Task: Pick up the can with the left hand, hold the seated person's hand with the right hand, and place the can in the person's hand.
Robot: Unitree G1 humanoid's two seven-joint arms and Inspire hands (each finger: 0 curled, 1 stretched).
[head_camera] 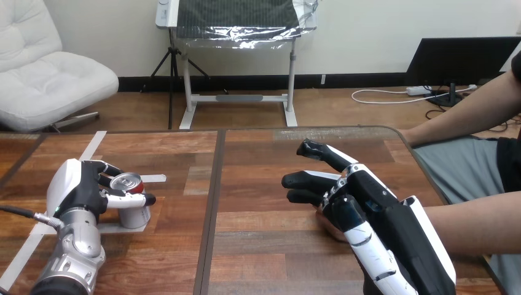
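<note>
Closest to me, the robot's right hand (362,206) is held in the air, well above the person's hand (332,230), back uppermost. Its fingers are stretched out fairly straight toward the middle of the table (270,184), and none that I can see is wrapped round anything. Only a sliver of the person's hand shows beneath it, resting on the wood, with the forearm (473,228) running off to the right. It hovers there, resting on nothing, so it is not a real hold. Over on the other side the left hand (83,184) has closed round the can (128,182), the thumb across its front and the fingers behind, a sideways grip that keeps the can upright with its top clear. The can appears to stand on the table inside its corner marks of pale tape (117,228), well apart from the waiting hand, so the lift and the carry across are, to my eye, not yet done. Farther back the person's other arm (467,117) stays off the table, out of the way.
</note>
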